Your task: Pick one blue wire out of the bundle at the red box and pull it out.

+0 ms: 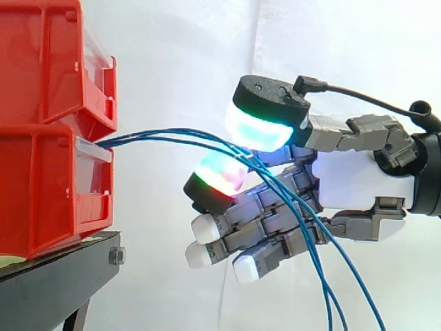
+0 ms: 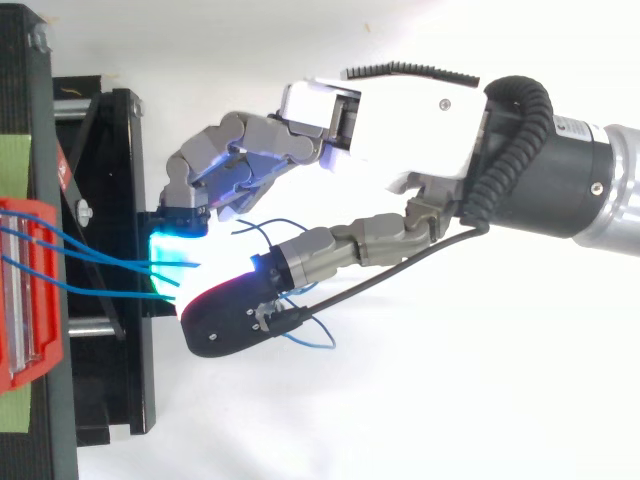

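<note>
Several blue wires (image 1: 138, 136) leave the front edge of the lower red box (image 1: 41, 193) and run level to the hand (image 1: 351, 179), pinched between its thumb and a finger pad near the box, then droop. Whether only 1 is caught, I cannot tell. Pulling room lies open straight away from the box.

The thin blue wires (image 1: 138, 136) vanish inside the red plastic bins (image 1: 41, 186), themselves cut by the left edge; their far ends leave the side view's bottom edge.
</note>
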You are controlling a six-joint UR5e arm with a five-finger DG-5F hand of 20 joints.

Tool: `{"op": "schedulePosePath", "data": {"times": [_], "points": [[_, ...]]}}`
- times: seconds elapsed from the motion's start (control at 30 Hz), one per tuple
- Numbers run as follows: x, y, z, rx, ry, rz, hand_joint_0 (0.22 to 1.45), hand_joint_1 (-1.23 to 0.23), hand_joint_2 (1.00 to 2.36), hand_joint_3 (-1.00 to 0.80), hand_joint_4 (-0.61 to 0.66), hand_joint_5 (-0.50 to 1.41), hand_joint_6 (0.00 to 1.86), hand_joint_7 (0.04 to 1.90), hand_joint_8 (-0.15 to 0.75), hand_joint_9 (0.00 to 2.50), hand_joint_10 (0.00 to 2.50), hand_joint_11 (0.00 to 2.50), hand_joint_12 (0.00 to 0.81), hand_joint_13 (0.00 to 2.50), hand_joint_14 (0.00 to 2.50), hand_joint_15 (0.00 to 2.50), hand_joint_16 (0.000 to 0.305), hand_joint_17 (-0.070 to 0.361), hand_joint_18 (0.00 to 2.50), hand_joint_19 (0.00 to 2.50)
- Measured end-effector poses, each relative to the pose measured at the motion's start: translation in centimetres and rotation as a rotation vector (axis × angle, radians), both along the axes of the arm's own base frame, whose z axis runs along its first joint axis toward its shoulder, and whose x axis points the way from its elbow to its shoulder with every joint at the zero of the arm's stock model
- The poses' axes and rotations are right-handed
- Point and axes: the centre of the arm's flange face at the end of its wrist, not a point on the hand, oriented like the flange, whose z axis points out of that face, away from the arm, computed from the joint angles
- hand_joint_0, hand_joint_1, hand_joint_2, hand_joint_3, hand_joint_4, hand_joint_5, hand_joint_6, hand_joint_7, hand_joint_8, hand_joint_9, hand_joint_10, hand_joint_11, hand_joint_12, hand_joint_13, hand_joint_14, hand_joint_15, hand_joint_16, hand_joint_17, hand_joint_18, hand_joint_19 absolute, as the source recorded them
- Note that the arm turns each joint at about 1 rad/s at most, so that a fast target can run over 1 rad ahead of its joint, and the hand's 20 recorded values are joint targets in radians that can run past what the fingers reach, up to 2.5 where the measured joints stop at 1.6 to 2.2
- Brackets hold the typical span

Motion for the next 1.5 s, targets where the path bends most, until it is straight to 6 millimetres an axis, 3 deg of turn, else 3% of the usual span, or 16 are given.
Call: {"op": "schedulePosePath", "data": {"times": [0.33, 0.53, 0.73, 1.23, 1.5], "points": [[0.01, 0.0, 0.0, 0.0, 0.0, 0.0, 0.7, -0.8, 1.01, -0.3, 0.26, -0.22, 0.88, 0.92, 0.371, 0.72, 0.01, 0.52, 0.452, 0.57, 0.01, 0.16, 0.059, 0.133, 0.71, 0.41], [0.01, 0.0, -0.03, 0.0, 0.0, 0.0, 0.76, -0.84, 1.01, -0.41, 0.27, -0.21, 0.86, 0.86, 0.364, 0.74, 0.02, 0.53, 0.447, 0.59, 0.01, 0.16, 0.058, 0.131, 0.72, 0.38], [0.01, 0.0, -0.01, 0.0, 0.0, 0.0, 0.7, -0.85, 1.0, -0.5, 0.3, -0.2, 0.86, 0.88, 0.377, 0.83, 0.01, 0.62, 0.452, 0.63, 0.01, 0.19, 0.057, 0.129, 0.75, 0.41], [0.01, -0.08, -0.05, 0.0, 0.0, -0.001, 0.57, -0.72, 1.0, -0.5, 0.29, -0.15, 0.85, 1.04, 0.402, 0.93, 0.02, 0.63, 0.46, 0.68, 0.01, 0.24, 0.058, 0.131, 0.78, 0.46], [0.0, -0.09, -0.04, 0.0, 0.0, 0.0, 0.4, -0.82, 1.0, -0.5, 0.32, -0.15, 0.85, 1.02, 0.448, 0.92, 0.01, 0.62, 0.526, 0.69, 0.01, 0.25, 0.072, 0.163, 0.84, 0.45]]}}
